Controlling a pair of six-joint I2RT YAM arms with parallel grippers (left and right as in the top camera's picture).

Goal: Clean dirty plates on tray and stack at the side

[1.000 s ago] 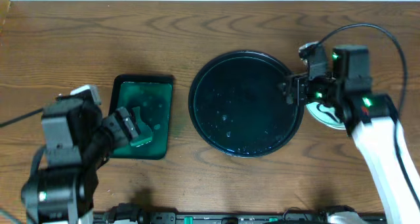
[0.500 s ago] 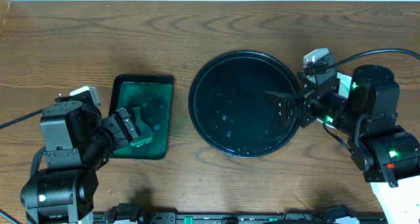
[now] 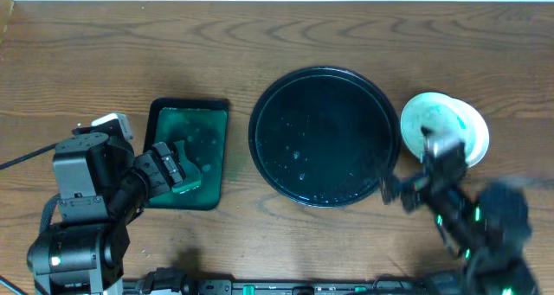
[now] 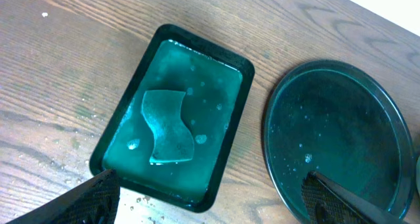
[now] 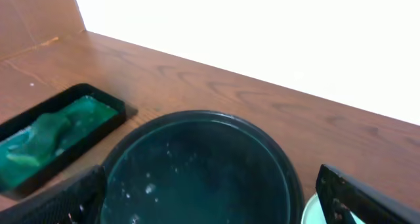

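Observation:
The round black tray [image 3: 325, 135] lies mid-table, wet, with no plate on it; it also shows in both wrist views [image 4: 335, 138] [image 5: 197, 171]. The white, teal-tinted plates [image 3: 446, 126] sit stacked on the table just right of the tray, and an edge of them [image 5: 312, 211] shows in the right wrist view. My right gripper [image 3: 407, 167] [image 5: 213, 204] hovers open near the tray's front right rim, blurred, holding nothing. My left gripper [image 3: 176, 168] [image 4: 210, 207] stands open and empty over the near end of the rectangular tray.
A small rectangular black tray [image 3: 186, 152] [image 4: 174, 115] left of the round tray holds green liquid and a green sponge [image 4: 167, 129]. Water drops spot the wood beside it. A white wall runs along the table's far edge.
My right arm has drawn back from the tray's right rim toward the front right, uncovering the plate stack. The left arm has not moved.

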